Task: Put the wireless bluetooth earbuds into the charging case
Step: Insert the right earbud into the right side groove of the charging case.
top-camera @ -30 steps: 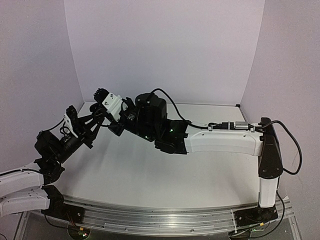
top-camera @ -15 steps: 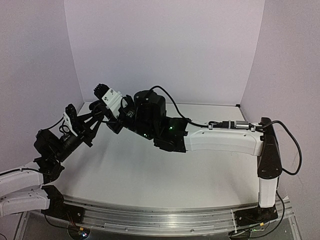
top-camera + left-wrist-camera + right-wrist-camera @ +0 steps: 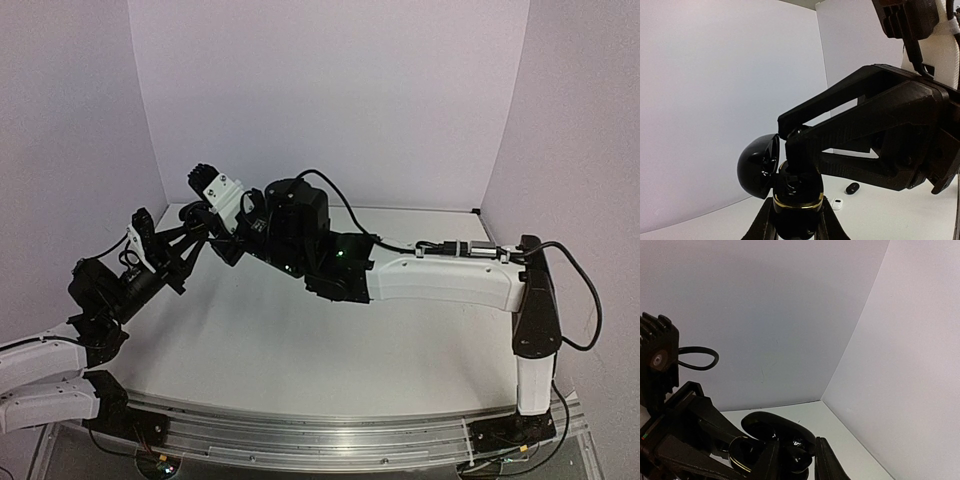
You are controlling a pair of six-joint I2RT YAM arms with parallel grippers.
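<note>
Top view, last sec. R arm [image 3: 440,280]: the wrist has risen slightly.

- Elbow joint [image 3: 338,262] w/ green LED: moved left and up in frame.
- Black wrist motor block [image 3: 298,212]: shifted left and risen.
- White wrist cam housing [image 3: 221,190]: risen the most, now higher and a bit farther left. The wrist therefore tilts less steeply down toward the R gripper [image 3: 785,135].
- Cable loop [image 3: 330,188] above the block: followed it left.

Most travel came in the first half sec. The second half added only a small shift.
</note>
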